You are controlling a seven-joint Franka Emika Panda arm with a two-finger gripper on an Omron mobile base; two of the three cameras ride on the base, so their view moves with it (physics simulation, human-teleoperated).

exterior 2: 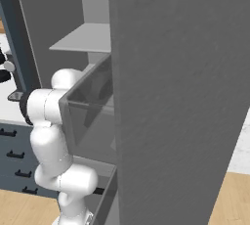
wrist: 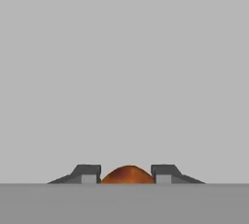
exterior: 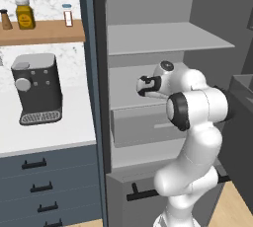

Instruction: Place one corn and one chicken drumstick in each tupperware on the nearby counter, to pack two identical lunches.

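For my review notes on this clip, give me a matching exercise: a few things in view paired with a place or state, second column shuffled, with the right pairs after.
Things:
1. claw
2. chicken drumstick
3. coffee machine
4. yellow jar

Places or states:
A. on the wooden wall shelf
B. on the white counter
C. reddish-brown, wedged between two dark fingertips
D. shut on a piece of food

Pairs: 1-D, 2-C, 3-B, 4-A
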